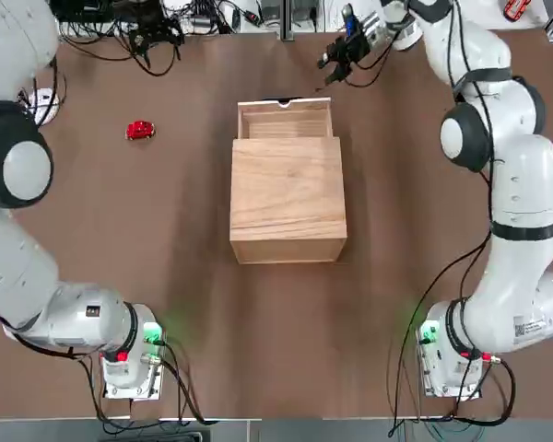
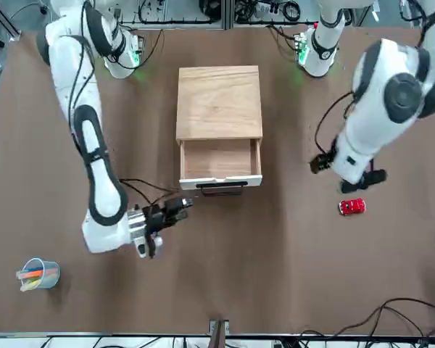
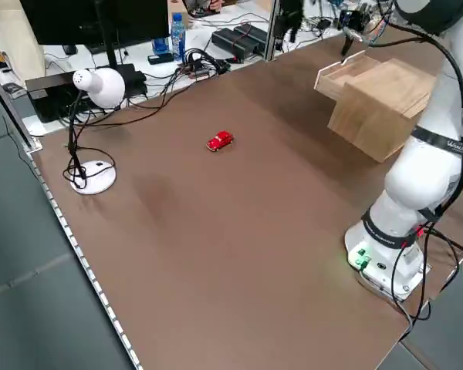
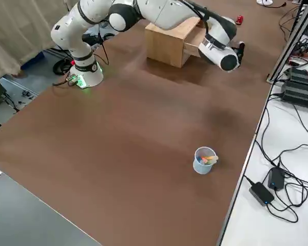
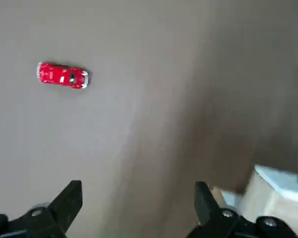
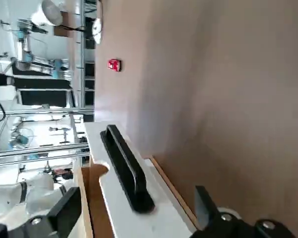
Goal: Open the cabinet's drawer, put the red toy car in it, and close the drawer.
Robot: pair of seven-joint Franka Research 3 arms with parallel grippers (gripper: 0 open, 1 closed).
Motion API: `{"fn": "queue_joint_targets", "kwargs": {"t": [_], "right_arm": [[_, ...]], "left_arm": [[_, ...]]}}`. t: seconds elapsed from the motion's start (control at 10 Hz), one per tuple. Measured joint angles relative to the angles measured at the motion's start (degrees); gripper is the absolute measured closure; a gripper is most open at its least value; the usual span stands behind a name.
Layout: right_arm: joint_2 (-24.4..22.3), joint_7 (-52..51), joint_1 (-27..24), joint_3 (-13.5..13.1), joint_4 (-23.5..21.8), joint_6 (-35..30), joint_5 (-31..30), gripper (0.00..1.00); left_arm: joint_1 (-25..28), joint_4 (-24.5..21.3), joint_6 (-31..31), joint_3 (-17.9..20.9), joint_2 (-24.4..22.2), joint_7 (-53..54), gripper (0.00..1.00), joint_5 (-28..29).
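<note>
The light wooden cabinet (image 1: 288, 199) stands mid-table. Its drawer (image 1: 286, 121) is pulled out toward the far side, and I see nothing in it. A black handle (image 6: 127, 169) runs along the drawer's pale front. The red toy car (image 1: 140, 130) lies on the bare table to the cabinet's left, also visible as the car (image 2: 351, 206) in the front view. My left gripper (image 5: 137, 204) hangs open above the table, apart from the car (image 5: 63, 75), holding nothing. My right gripper (image 1: 339, 53) is open beyond the drawer's front right corner, clear of the handle.
A cup of coloured pens (image 2: 38, 274) sits at the far right corner of the table. A white desk lamp (image 3: 92, 89) stands on the left edge. Cables and power bricks line the far edge.
</note>
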Motion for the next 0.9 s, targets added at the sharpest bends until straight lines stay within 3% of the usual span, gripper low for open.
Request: {"fn": "queue_joint_targets", "kwargs": {"t": [0.3, 0.7, 0.9], "right_arm": [[-3.8, 1.9, -2.4, -2.4, 1.5, -1.9, -12.3, 0.0], [-10.7, 3.6, -5.9, -4.4, 4.5, -7.5, -30.7, 0.0], [-13.8, 5.7, -5.9, -6.2, 4.6, -10.1, -37.9, 0.0]], "left_arm": [[1.1, -7.4, 10.7, 7.9, 0.1, -10.0, 0.08, -3.3], [1.2, -19.3, 29.0, 13.4, 0.6, -28.4, 0.06, -5.4], [1.5, -21.5, 32.9, 17.2, 3.0, -30.5, 0.0, -9.3]]}}
